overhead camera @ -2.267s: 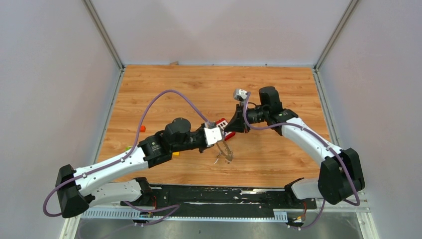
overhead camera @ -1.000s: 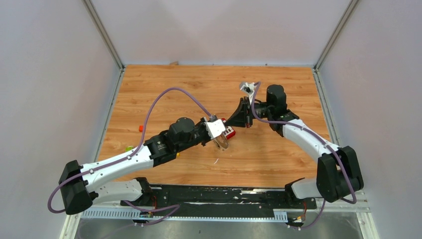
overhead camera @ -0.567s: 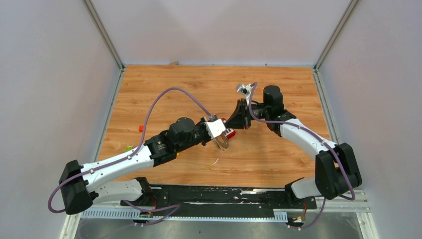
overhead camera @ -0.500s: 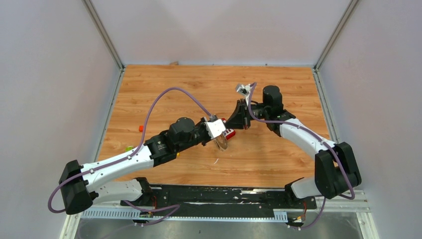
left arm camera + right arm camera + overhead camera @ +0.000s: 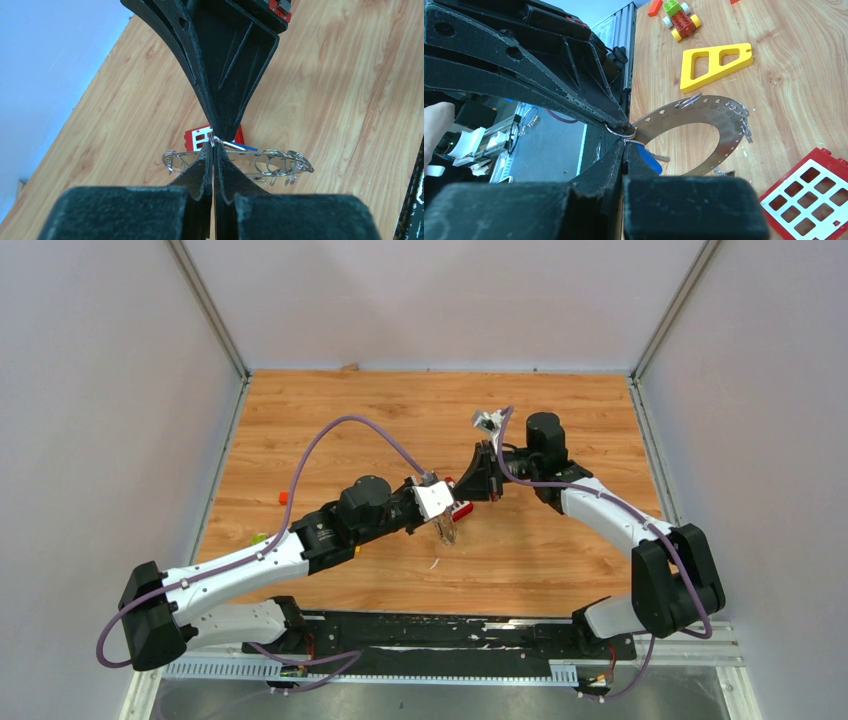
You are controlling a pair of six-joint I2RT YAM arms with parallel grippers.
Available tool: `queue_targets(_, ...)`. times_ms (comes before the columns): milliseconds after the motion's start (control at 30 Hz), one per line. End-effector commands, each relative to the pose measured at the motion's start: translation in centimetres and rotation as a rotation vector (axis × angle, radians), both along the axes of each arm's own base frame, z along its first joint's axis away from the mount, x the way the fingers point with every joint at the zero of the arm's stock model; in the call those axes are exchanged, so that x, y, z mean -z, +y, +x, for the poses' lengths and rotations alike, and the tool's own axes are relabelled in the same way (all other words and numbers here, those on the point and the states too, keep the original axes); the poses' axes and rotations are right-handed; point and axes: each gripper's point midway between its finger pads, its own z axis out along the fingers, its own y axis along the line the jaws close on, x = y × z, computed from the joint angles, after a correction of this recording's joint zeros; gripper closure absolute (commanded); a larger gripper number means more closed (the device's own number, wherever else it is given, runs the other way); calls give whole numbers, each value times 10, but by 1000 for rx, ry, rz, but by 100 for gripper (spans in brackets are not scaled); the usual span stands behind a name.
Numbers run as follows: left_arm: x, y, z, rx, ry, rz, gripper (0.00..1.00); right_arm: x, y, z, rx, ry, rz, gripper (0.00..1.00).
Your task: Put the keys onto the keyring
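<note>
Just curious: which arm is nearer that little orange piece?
Left. The left arm lies close beside the orange piece; the right arm is far off to its right.

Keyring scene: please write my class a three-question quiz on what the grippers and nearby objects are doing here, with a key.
1. True or false: the left gripper is shut on the keyring, holding it off the table.
2. In the right wrist view, which lies on the table beyond the keyring? A) a yellow triangular frame B) a green cup C) a black book
3. Fill in: the key pinched at the tips of the right gripper has a ____ head.

Key: 1 true; 2 A; 3 blue.
</note>
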Motion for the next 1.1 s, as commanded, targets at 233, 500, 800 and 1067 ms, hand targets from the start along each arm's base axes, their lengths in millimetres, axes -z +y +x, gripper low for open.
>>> queue_targets(233, -27, -5, -10, 65, -45, -77, 100, -15, -2, 5, -6, -72, 20, 100)
queue_targets(500, -25, -2, -13, 89, -79, -61, 100, -21, -12, -7, -44, -177, -3, 100)
queue_targets(800, -26, 2, -47, 310, -203, -26, 100, -37, -26, -23, -51, -438, -25, 100)
queue_targets(1067, -19, 11, -83, 523, -267, 0, 100, 1, -53, -21, -22, -523, -269, 100)
